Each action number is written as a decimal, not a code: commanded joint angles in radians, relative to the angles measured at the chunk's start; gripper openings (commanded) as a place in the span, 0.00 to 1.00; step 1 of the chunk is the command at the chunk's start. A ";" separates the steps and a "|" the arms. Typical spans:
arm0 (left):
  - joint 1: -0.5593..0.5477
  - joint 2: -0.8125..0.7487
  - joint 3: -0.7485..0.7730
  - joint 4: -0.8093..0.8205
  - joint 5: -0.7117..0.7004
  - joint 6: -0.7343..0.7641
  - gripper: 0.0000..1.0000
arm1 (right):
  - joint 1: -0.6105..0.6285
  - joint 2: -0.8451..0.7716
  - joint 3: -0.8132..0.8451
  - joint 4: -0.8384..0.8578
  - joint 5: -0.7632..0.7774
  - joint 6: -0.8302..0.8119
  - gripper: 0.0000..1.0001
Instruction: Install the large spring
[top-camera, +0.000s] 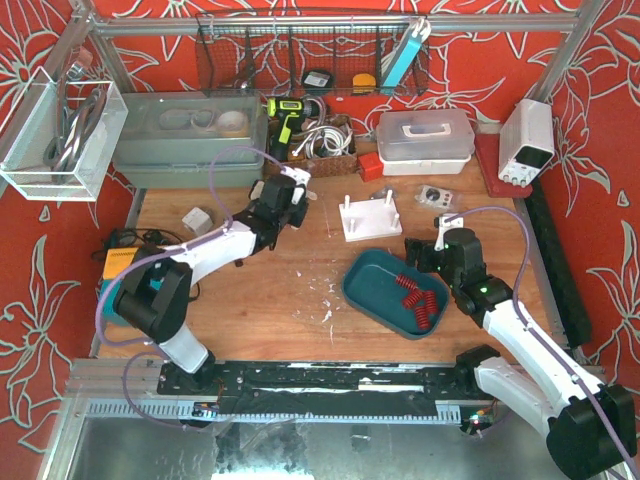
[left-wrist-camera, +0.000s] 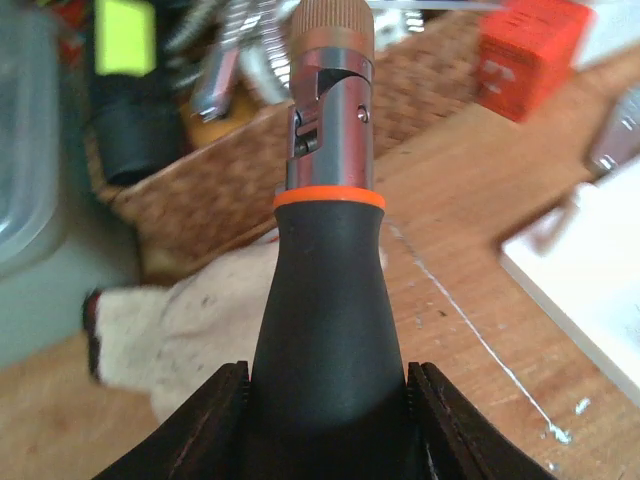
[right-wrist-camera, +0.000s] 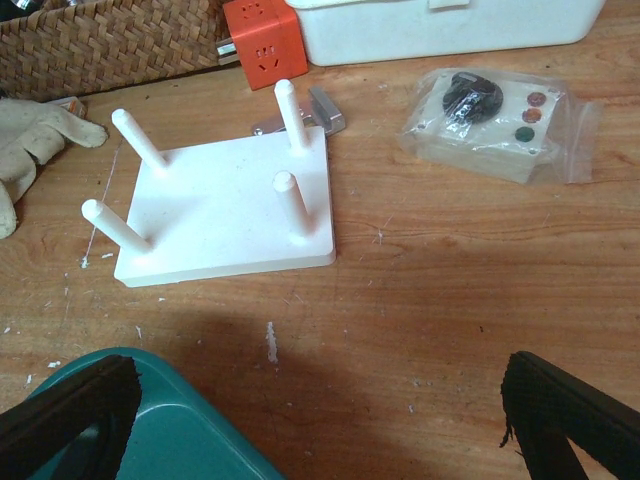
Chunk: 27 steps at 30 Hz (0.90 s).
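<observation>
Toward the right front of the worktop (top-camera: 290, 280), red springs (top-camera: 410, 295) are kept in a teal tray (top-camera: 360, 268). Right gripper (right-wrist-camera: 320, 420) is spread wide, nothing held. Left gripper (left-wrist-camera: 325, 400) is clamped on a black-handled tool (left-wrist-camera: 325, 290).

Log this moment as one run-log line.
left pincer: shut on black-handled metal-tipped tool | right pincer: open, empty | red coil springs: in teal plastic tray | white four-peg board: pegs bare
</observation>
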 joint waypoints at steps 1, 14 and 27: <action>0.056 -0.066 0.020 -0.111 -0.123 -0.411 0.00 | 0.009 0.001 -0.005 0.012 0.010 0.022 0.99; 0.218 -0.011 -0.083 -0.163 -0.065 -0.602 0.00 | 0.009 -0.020 -0.002 -0.007 0.017 0.032 0.99; 0.261 0.096 -0.091 -0.172 -0.023 -0.592 0.21 | 0.009 -0.017 -0.003 -0.007 0.022 0.037 0.99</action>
